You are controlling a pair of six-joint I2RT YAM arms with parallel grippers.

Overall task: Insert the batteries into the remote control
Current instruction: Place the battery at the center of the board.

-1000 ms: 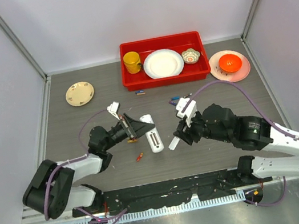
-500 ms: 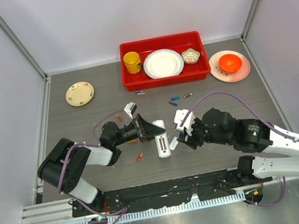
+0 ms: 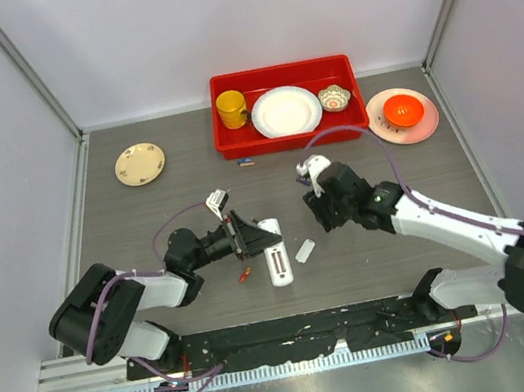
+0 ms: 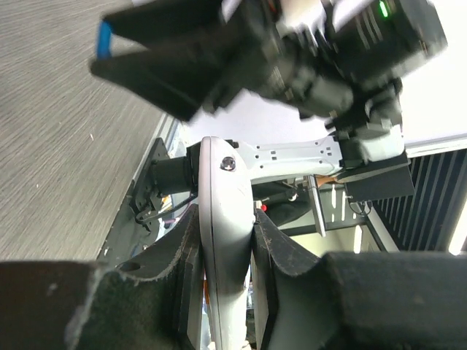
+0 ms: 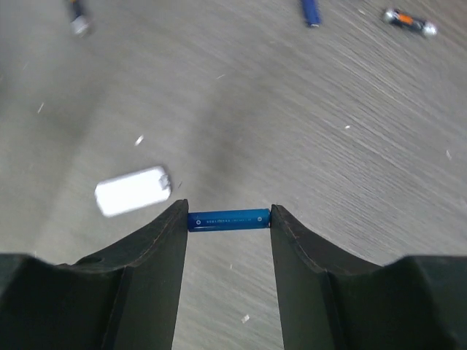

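Note:
The white remote control is clamped edge-on between the fingers of my left gripper, near the table's middle; the left wrist view shows the remote control pinched from both sides. My right gripper hovers just right of it, shut end to end on a blue battery. A small plain white battery cover lies flat on the table between the two grippers, seen as the white piece in the right wrist view. Loose batteries lie about: a red-orange one, a blue one, another blue one.
A red tray at the back holds a yellow cup, a white plate and a small bowl. A pink plate with an orange bowl sits right; a cream saucer lies left.
My right gripper has come down lower beside the remote, still gripping. The left gripper and remote have shifted slightly toward the near side. The white battery cover has stayed put.

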